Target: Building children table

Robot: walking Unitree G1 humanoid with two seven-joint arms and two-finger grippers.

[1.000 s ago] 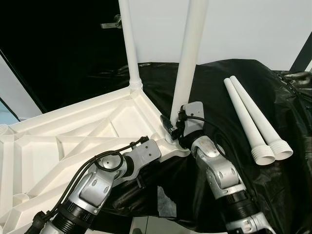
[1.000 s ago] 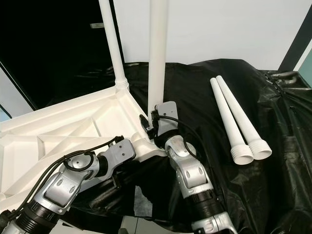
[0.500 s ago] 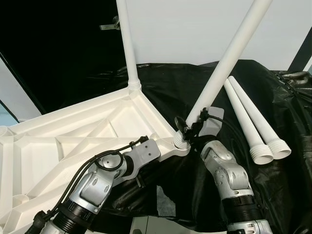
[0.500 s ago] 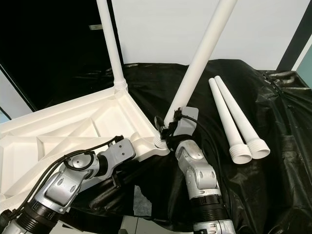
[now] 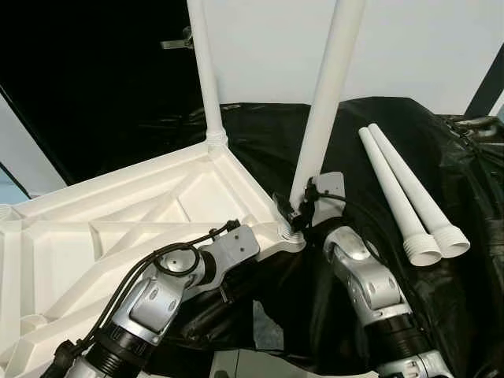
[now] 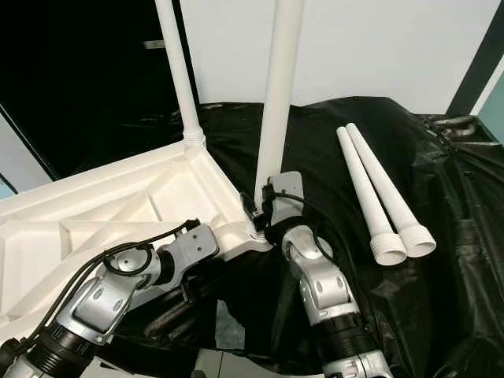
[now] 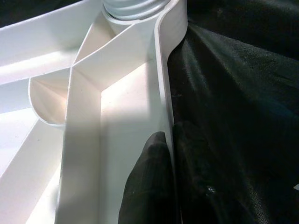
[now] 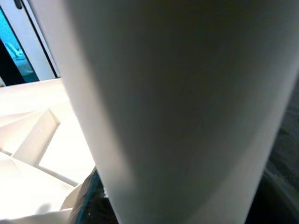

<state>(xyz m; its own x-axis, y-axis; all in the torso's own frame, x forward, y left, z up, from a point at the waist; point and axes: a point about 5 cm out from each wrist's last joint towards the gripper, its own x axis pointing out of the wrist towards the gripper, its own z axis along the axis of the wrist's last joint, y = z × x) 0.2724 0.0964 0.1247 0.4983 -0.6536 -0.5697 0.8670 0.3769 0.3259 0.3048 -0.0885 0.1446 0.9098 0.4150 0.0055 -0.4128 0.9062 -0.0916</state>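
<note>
The white tabletop [image 5: 118,228] lies underside up on the black-draped counter [image 5: 378,157], so its corner sockets face upward for the legs. The left hand [image 7: 161,154] pinches the tabletop's rim wall near one corner, apparently to steady it. The right hand [image 5: 295,211] is closed around the base of a table leg [image 5: 323,110] standing nearly upright in that near corner socket. Another fitted leg [image 5: 203,71] rises from the far corner. 2 spare legs [image 5: 405,193] lie side by side, well apart to the right, leaving open cloth between.
</note>
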